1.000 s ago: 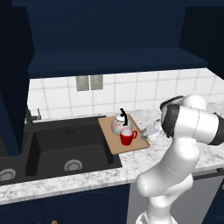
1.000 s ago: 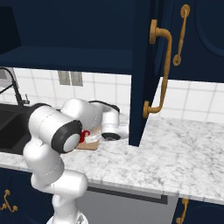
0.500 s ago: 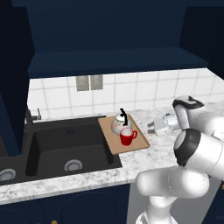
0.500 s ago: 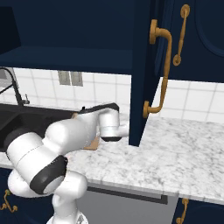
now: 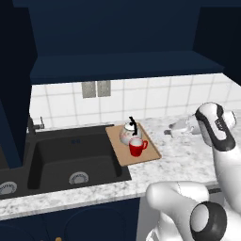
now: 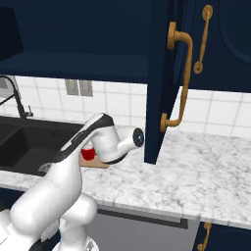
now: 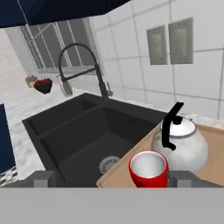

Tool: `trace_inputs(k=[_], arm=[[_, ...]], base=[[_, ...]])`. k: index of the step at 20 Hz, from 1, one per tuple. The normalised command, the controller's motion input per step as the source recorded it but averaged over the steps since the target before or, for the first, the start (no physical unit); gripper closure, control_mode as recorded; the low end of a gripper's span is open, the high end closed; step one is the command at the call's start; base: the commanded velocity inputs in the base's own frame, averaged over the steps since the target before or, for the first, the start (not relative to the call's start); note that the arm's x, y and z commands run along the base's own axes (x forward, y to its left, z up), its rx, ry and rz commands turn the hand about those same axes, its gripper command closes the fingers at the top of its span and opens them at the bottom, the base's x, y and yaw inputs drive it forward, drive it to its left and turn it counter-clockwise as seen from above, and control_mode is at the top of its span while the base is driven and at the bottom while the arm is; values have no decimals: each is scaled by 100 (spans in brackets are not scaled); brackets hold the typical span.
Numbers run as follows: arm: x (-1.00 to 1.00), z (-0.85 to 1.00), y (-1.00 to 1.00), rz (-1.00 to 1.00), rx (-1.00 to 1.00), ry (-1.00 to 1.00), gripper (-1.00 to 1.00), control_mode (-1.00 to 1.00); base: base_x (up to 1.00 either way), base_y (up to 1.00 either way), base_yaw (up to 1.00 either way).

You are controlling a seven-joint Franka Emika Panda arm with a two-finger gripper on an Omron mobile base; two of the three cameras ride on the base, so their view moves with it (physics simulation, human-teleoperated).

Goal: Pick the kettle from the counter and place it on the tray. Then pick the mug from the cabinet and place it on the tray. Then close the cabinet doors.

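The white-silver kettle (image 5: 127, 134) with its black handle and the red mug (image 5: 137, 147) stand side by side on the wooden tray (image 5: 146, 155), right of the sink. In the hand view the kettle (image 7: 186, 146) is behind the mug (image 7: 148, 168) on the tray (image 7: 213, 151). My gripper (image 5: 166, 132) hovers over the counter (image 5: 188, 157) to the right of the tray, pointing at it, apart from both things. Its fingertips (image 7: 43, 178) stand wide open with nothing held. The navy cabinet (image 5: 122, 66) above is open, and its right door (image 6: 159, 83) swings out over the counter.
A black double sink (image 5: 70, 160) with a dark faucet (image 7: 83, 65) lies left of the tray. The brass handle (image 6: 179, 78) of the open right door juts out near my arm. An open left door (image 5: 14, 94) hangs at the left. White tiles back the counter.
My hand has drawn back to the right, away from the tray, with its jaws open. The mug and the kettle have stayed put on the tray.
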Motion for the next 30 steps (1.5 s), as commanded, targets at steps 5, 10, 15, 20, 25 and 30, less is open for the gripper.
trace_inputs(k=[5, 10, 15, 20, 25, 30], arm=[[-53, 58, 0, -44, -6, 2, -100, -100], [-52, 58, 0, -38, -5, 1, -100, -100], [-43, 44, 0, -31, -11, 1, -100, -100], [-42, 39, -1, -20, -8, 0, -100, -100], [-42, 38, -2, -16, -2, 0, -100, -100], [-34, 34, 0, -22, -5, 0, -100, -100]], base=[[0, 0, 0], [0, 0, 0], [0, 0, 0], [0, 0, 0], [0, 0, 0], [0, 0, 0]])
